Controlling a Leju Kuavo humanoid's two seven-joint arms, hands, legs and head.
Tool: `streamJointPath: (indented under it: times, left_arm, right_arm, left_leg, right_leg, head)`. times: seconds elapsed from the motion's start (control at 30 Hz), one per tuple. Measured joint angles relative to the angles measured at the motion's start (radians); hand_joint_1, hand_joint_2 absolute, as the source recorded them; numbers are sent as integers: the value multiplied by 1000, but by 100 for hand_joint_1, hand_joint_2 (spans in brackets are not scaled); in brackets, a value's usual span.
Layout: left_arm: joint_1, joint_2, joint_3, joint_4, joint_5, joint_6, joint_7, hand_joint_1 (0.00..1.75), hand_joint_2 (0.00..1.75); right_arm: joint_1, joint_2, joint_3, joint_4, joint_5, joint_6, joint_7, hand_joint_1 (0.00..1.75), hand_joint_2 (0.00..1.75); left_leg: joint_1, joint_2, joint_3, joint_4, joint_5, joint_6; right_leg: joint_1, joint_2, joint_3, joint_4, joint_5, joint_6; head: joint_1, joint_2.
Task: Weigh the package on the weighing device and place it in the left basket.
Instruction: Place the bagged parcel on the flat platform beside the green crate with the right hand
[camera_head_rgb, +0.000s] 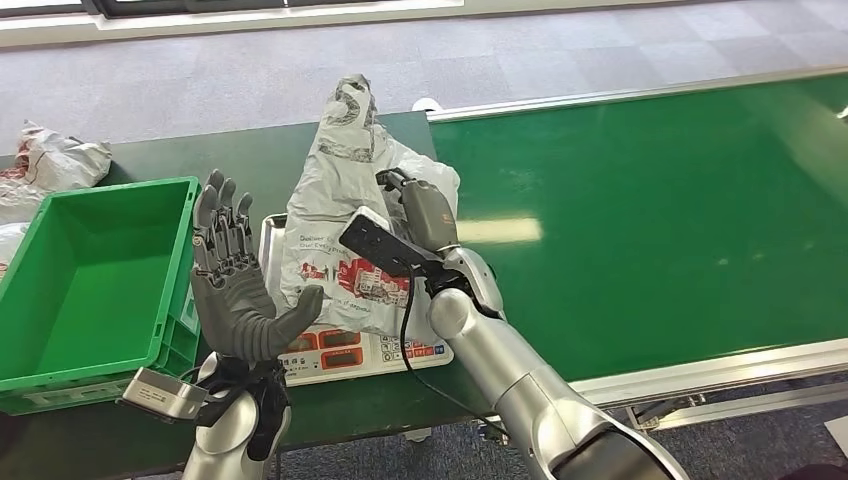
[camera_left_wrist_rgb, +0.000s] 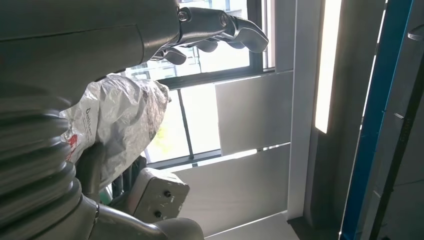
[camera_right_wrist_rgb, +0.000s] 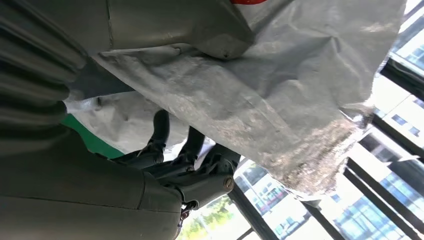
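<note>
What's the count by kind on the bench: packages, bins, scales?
Packages: 2, one grey package on the scale, held by the right hand, and one crumpled bag behind the bin
Green bins: 1
Scales: 1
Total: 4

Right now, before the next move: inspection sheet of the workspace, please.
Surface: dark green table on the left, green conveyor belt on the right.
Job's things: grey plastic package stands on the weighing scale; green basket left of the scale holds nothing visible.
Clutter: other grey bags at the table's far left.
Hands: right hand grips the package, fingers against the plastic; left hand raised beside the package, fingers spread, holding nothing.
Cables: black cable hangs by the right wrist, over the scale.
Surroundings: grey carpet beyond the table; windows in the wrist views.
</note>
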Motion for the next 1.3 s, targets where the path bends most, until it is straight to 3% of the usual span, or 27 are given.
streamJointPath:
  times: [0.47, 0.83, 1.07, 1.17, 1.3]
  left_arm:
    - [0, -3, 0, -9, -49, 32, 0, 0, 175]
    - [-3, -8, 0, -11, -63, 46, 1, 0, 175]
    - [-2, -8, 0, -26, -75, 72, 0, 0, 175]
    - [-2, -8, 0, -26, -75, 74, 1, 0, 175]
    - [-3, -9, -2, -26, -74, 75, 4, 0, 175]
  right_arm:
    - [-42, -11, -21, 181, 3, 2, 85, 0, 0]
    - [-51, -33, -94, 240, -34, 135, 98, 0, 0]
    - [-44, -40, -166, 175, -53, -54, -190, 0, 0]
    - [-8, -39, -191, 80, -54, -196, -285, 0, 0]
    - [95, -35, -205, -193, 6, -355, -309, 0, 0]
  left_leg:
    - [0, 0, 0, 0, 0, 0]
    - [0, 0, 0, 0, 0, 0]
    - [0, 1, 0, 0, 0, 0]
    - [0, 0, 0, 0, 0, 0]
    - [0, 0, 0, 0, 0, 0]
  right_leg:
    - [0, 0, 0, 0, 0, 0]
    - [0, 1, -1, 0, 0, 0]
    - [0, 1, -1, 0, 0, 0]
    - [0, 1, -1, 0, 0, 0]
    - [0, 1, -1, 0, 0, 0]
  head:
    - [0, 0]
    - [0, 0]
    - [0, 0]
    - [0, 0]
    - [0, 0]
